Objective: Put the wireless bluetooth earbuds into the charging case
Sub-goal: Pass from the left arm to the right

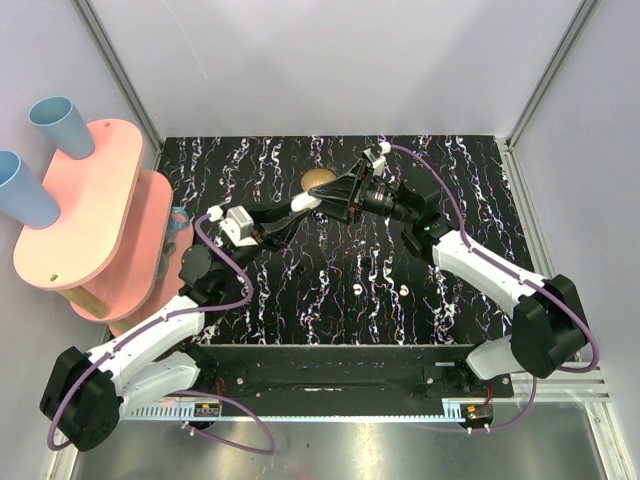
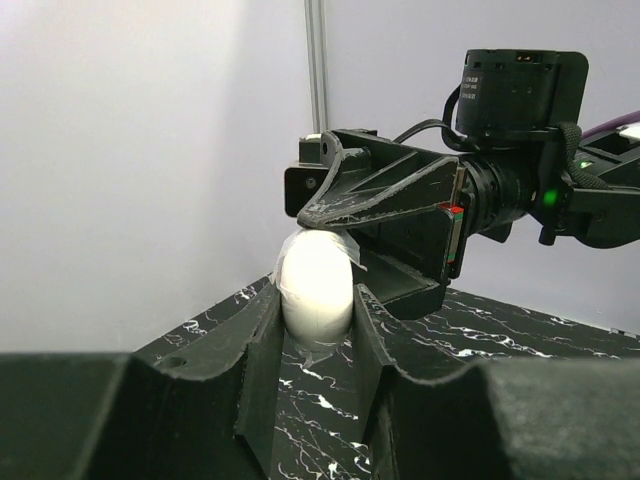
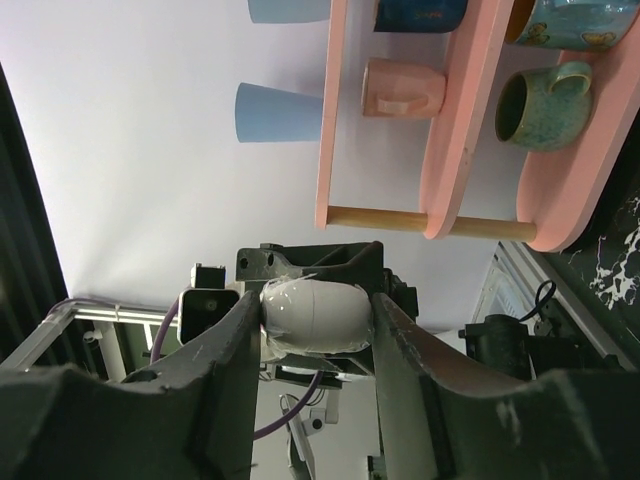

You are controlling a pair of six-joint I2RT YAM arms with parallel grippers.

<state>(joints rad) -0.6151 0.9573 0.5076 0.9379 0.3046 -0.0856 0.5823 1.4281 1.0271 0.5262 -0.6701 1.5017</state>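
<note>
The charging case [image 1: 314,203], a glossy white closed oval pod with clear tape on it, hangs above the back middle of the table. My left gripper [image 1: 305,206] and my right gripper [image 1: 331,199] are both shut on it from opposite sides. In the left wrist view the case [image 2: 315,284] sits upright between my fingers, with the right gripper's black fingers [image 2: 385,190] closed over its top. In the right wrist view the case [image 3: 318,315] lies sideways between my fingers. Two tiny white earbuds [image 1: 358,289] [image 1: 405,290] lie on the black marbled table in front.
A gold-brown bowl [image 1: 318,180] stands just behind the held case. A pink two-tier shelf [image 1: 95,215] with blue cups [image 1: 55,125] and mugs stands off the table's left edge. Grey walls close in the back and sides.
</note>
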